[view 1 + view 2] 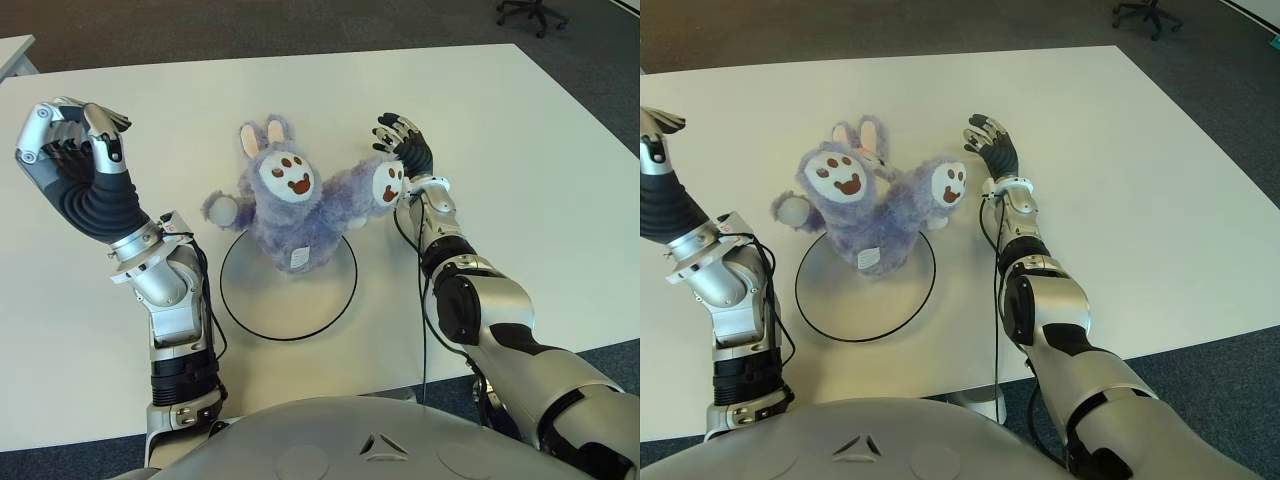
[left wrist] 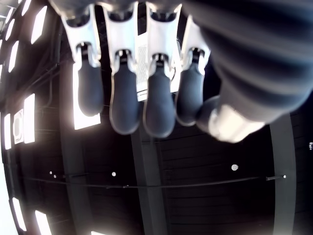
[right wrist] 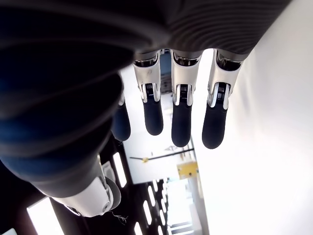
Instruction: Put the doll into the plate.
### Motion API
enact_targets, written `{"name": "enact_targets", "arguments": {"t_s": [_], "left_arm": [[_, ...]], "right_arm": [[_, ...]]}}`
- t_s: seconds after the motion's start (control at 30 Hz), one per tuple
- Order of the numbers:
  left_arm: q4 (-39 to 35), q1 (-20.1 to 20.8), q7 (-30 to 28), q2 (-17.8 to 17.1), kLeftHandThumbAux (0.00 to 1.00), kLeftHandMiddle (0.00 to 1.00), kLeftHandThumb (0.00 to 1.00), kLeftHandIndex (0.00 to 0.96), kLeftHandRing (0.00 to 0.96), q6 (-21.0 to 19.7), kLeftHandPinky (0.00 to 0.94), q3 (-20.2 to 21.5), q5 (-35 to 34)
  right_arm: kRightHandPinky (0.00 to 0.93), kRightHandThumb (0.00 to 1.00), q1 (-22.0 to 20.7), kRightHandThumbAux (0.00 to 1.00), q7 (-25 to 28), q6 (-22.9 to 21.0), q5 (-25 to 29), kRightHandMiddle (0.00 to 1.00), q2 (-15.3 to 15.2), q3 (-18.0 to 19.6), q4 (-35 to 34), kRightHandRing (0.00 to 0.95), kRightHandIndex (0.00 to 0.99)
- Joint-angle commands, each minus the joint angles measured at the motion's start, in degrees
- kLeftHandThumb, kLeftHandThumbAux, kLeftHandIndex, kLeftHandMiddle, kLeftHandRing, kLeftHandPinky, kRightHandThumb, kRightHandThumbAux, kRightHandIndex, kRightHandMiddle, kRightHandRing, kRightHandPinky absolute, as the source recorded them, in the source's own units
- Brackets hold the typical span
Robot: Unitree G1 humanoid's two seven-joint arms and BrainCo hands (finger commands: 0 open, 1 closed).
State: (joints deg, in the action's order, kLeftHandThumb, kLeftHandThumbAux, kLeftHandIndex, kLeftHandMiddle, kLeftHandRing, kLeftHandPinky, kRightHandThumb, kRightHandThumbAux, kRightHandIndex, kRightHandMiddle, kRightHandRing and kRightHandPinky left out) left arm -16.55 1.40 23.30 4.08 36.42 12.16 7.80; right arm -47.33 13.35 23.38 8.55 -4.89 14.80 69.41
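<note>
A wide white table [image 1: 520, 150] stands on dark grey carpet, with the wheeled base of an office chair [image 1: 530, 12] at the far edge of the room; on the table lies a flat white round plate with a thin black rim [image 1: 285, 330], and a fluffy purple plush doll with rabbit ears and white paw pads [image 1: 290, 205] sits on the plate's far part, one paw stretched toward the robot's right. The right hand [image 1: 405, 145] shows just beside that raised paw, fingers spread and holding nothing; the left hand [image 1: 70, 135] is raised well to the left of the doll, fingers mostly curled, empty.
</note>
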Motion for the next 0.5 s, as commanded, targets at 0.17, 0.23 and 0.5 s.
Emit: {"name": "enact_targets", "arguments": {"t_s": [0.17,0.23,0.5], "left_arm": [[2.2,-0.4,-0.8,0.3,0.698,0.667,0.699,0.431,0.614,0.0,0.526,0.4,0.1],[2.3,-0.3,-0.8,0.3,0.698,0.667,0.699,0.431,0.614,0.1,0.526,0.4,0.1],[2.9,0.1,-0.7,0.1,0.698,0.667,0.699,0.431,0.614,0.2,0.526,0.6,0.0]], "right_arm": [[0.307,0.442,2.2,0.779,-0.2,-1.9,0.0,0.196,0.6,0.1,1.8,0.236,0.218],[0.307,0.442,2.2,0.779,-0.2,-1.9,0.0,0.196,0.6,0.1,1.9,0.236,0.218],[0.307,0.442,2.0,0.779,-0.3,-2.0,0.0,0.196,0.7,0.1,2.1,0.236,0.218]]}}
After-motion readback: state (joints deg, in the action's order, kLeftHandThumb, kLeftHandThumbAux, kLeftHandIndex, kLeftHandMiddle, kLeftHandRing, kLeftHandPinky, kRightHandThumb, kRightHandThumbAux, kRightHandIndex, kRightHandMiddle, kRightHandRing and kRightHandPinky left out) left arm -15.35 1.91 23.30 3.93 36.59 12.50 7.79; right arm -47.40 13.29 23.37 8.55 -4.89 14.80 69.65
